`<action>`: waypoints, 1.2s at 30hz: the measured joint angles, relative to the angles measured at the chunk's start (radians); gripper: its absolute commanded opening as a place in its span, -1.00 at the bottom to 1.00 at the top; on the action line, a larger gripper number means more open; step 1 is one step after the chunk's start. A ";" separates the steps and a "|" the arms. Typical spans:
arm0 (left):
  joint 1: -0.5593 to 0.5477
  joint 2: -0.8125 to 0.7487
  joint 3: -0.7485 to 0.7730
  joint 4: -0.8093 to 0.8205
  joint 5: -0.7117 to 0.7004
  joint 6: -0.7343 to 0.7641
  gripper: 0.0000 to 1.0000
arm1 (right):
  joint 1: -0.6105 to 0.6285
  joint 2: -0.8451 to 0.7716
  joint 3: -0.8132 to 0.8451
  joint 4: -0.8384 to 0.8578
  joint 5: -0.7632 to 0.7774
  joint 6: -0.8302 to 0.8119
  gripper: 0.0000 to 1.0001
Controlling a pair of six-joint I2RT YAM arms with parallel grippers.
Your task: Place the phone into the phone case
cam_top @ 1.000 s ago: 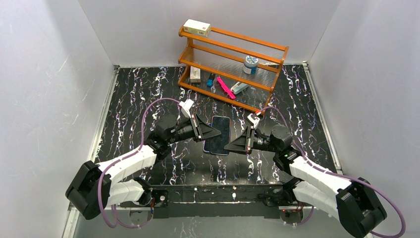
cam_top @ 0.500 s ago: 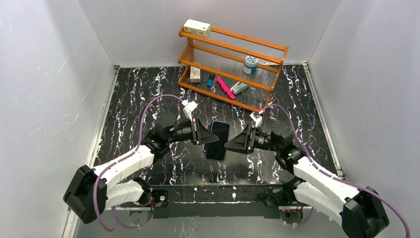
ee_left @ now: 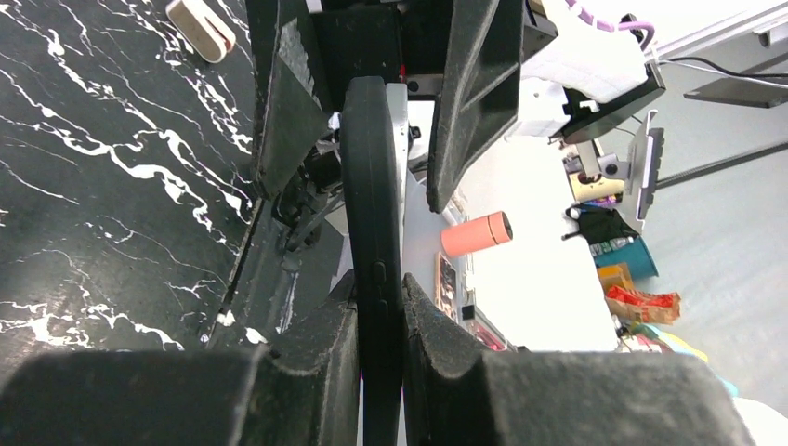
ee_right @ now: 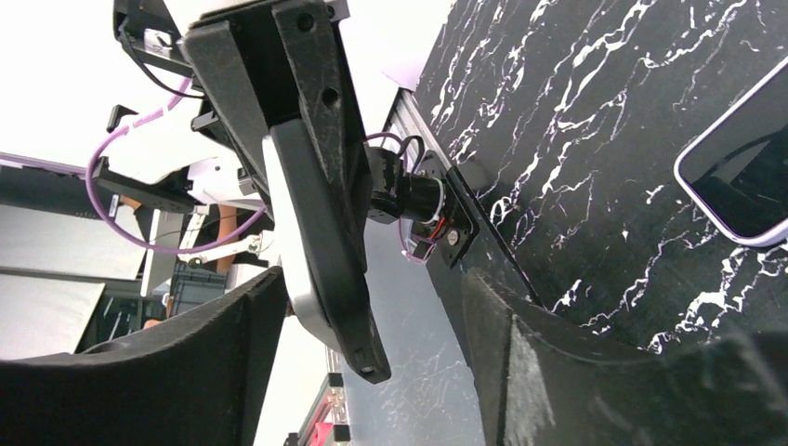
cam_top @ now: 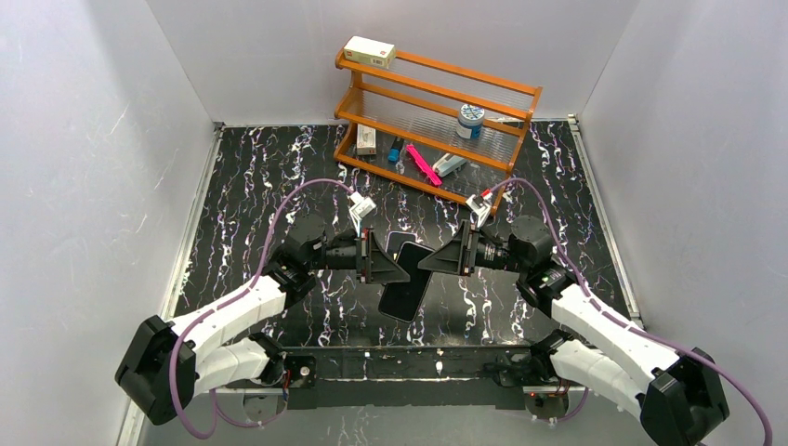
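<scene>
The left gripper (ee_left: 378, 297) is pinched narrow on the matte black, round-cornered phone case (ee_left: 372, 167), tilted in the air well above the lavender-edged phone (ee_right: 743, 177) on the black marbled table (ee_left: 111, 186). Whether the plain black smartphone sits inside I cannot tell. The right gripper (cam_top: 426, 264) gapes wide around its free end. If those jaws close off-centre, the thin edge pinch could let the case pivot or drop onto that phone. A second ago the case was held in the air, a gripper closed on each side.
</scene>
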 measured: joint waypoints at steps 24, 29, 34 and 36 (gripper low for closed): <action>-0.006 -0.002 0.085 -0.323 -0.063 0.152 -1.00 | 0.000 0.023 0.073 -0.095 0.013 -0.140 -0.50; -0.012 -0.013 0.075 -0.295 -0.100 0.126 -1.00 | 0.000 0.040 0.072 -0.080 0.022 -0.099 -0.09; -0.011 -0.030 0.000 -0.138 -0.148 -0.005 -1.00 | -0.008 0.069 0.037 0.039 0.012 -0.019 -0.07; -0.010 -0.029 -0.003 -0.118 -0.169 -0.032 -1.00 | -0.007 0.087 0.024 0.072 -0.002 0.007 -0.09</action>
